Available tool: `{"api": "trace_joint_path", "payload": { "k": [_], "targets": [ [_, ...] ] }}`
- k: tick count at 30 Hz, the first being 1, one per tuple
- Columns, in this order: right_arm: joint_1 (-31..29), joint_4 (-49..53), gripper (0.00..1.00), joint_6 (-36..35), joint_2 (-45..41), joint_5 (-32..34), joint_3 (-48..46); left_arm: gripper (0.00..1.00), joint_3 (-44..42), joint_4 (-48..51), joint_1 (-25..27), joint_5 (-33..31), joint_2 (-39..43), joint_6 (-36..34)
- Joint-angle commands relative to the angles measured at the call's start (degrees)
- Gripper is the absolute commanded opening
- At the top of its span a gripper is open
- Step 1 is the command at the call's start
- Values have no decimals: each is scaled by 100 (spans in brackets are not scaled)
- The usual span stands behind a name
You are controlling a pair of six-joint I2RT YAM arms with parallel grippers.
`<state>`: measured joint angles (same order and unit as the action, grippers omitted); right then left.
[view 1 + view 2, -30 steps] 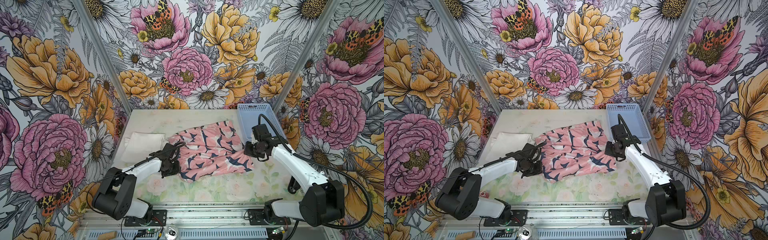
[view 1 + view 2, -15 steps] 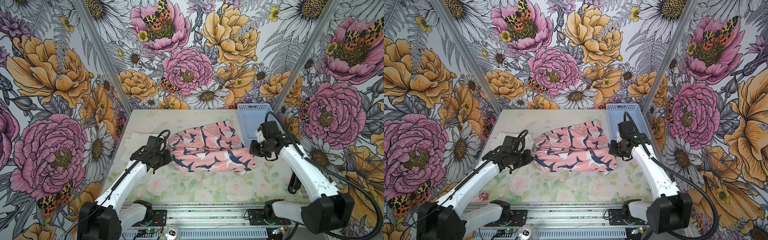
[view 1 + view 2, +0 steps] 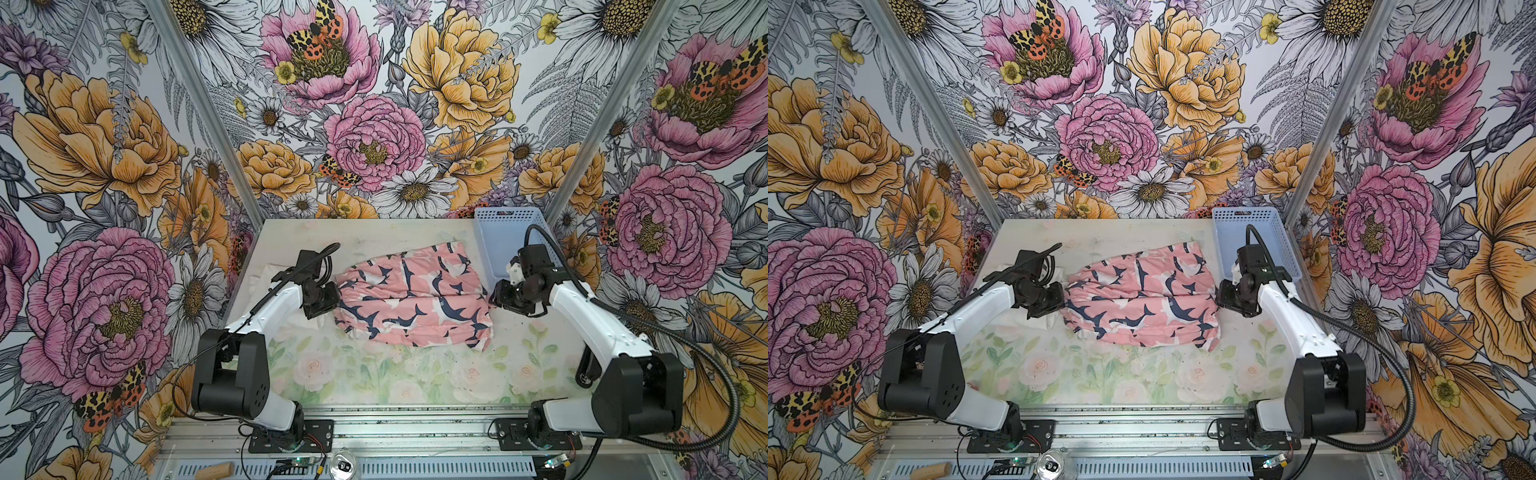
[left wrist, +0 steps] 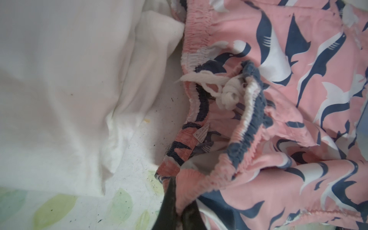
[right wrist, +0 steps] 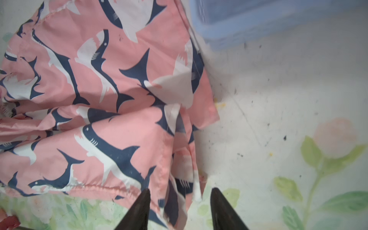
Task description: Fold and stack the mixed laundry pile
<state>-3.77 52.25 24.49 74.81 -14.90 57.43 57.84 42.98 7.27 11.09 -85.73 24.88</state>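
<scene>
Pink shorts (image 3: 411, 299) lie half-folded mid-frame, left fingers (image 4: 169, 199) clamped on the waistband (image 4: 199, 175), right fingers (image 5: 139, 209) apart astride the hem (image 5: 179, 155); a second fold likely needs fresh grips.

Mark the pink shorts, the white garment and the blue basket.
pink shorts (image 3: 411, 307): in a top view, fabric middle
white garment (image 4: 59, 89): left wrist view, creased middle
blue basket (image 3: 519, 218): in a top view, far wall
</scene>
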Motion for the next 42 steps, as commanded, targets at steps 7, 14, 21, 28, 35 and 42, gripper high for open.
{"api": "trace_joint_path", "payload": {
  "k": [7, 14, 21, 28, 35, 42],
  "targets": [
    [-158, -784, 52, 443, -357, -717, -634, 0, 44, -164, -76, 187, 160, -132],
    [-306, -848, 43, 284, -140, -785, -600, 0, 34, -163, -76, 192, 181, -123],
    [-457, -832, 14, 292, -191, -864, -802, 0, 6, -159, -101, 227, 199, -137],
    [-386, -15, 0, 157, -872, -787, -249, 0, -7, -13, -390, 612, 677, -19],
    [-160, 782, 0, -197, -925, -823, 1271, 0, 792, 593, -463, 788, 1151, -19],
    [-126, 1875, 0, -214, -1383, -936, 2172, 0, 837, 1240, -515, 822, 1954, 66]
  ]
}}
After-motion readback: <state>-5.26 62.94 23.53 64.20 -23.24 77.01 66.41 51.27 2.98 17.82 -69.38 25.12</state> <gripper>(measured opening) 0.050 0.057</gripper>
